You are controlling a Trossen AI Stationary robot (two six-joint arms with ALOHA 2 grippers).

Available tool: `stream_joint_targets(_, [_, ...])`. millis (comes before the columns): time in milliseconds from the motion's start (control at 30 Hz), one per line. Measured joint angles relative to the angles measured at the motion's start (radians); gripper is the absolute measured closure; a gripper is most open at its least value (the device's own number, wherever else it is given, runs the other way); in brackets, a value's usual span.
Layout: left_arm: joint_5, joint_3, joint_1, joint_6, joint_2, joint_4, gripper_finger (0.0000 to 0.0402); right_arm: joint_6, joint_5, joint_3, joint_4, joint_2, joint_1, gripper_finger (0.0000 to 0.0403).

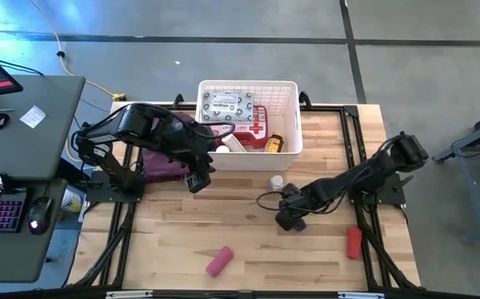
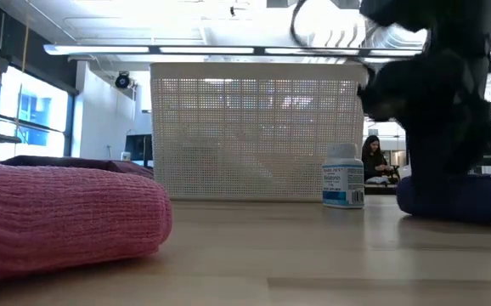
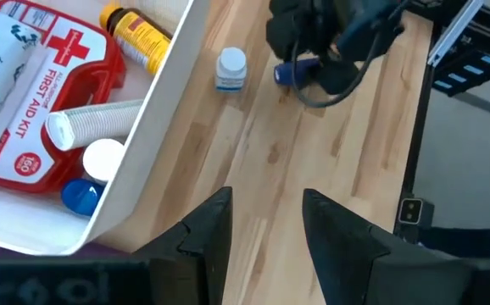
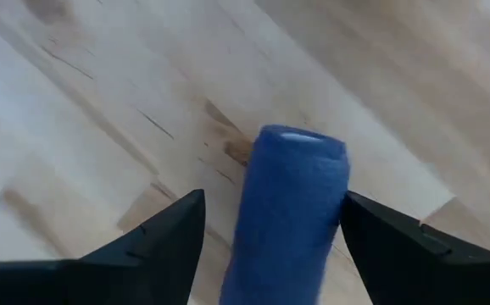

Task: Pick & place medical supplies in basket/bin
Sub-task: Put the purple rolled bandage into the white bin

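Inside white basket (image 1: 290,95): first-aid case (image 3: 46,102), wipes packet (image 1: 225,105), amber jar (image 1: 275,143), both jaws spread.

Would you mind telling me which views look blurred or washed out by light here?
Low view: the pink roll up close is soft, the right end effector is a dark backlit shape, and the ceiling lights glare. Right wrist view: the blue roll and the wood are smeared. High view: evenly lit, with blue glare at the top left corner.
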Motion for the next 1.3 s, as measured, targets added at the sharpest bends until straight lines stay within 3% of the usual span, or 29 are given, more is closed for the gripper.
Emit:
stream_joint_targets(200, [0.012, 0.0, 0.0, 0.006, 0.0, 0.0, 0.0225, -0.011, -0.052, 0.033, 0.005, 0.108, 0.0, 0.0143])
stream_joint_targets(500, [0.037, 0.0, 0.0, 0.006, 0.0, 0.0, 0.0225, -0.045, -0.044, 0.043, -0.061, 0.078, 0.0, 0.0159])
stream_joint_targets(900, [0.058, 0.0, 0.0, -0.02, 0.0, 0.0, 0.0225, -0.12, -0.111, 0.06, -0.106, 0.036, 0.002, 0.0317])
stream_joint_targets(1067, [0.121, 0.0, 0.0, -0.023, 0.0, 0.0, 0.0225, -0.196, -0.001, 0.157, -0.093, -0.06, -0.007, 0.0337])
stream_joint_targets(1300, [0.127, 0.002, 0.0, -0.021, 0.0, 0.001, 0.0225, -0.536, 0.18, 0.432, -0.073, -0.101, -0.065, 0.0325])
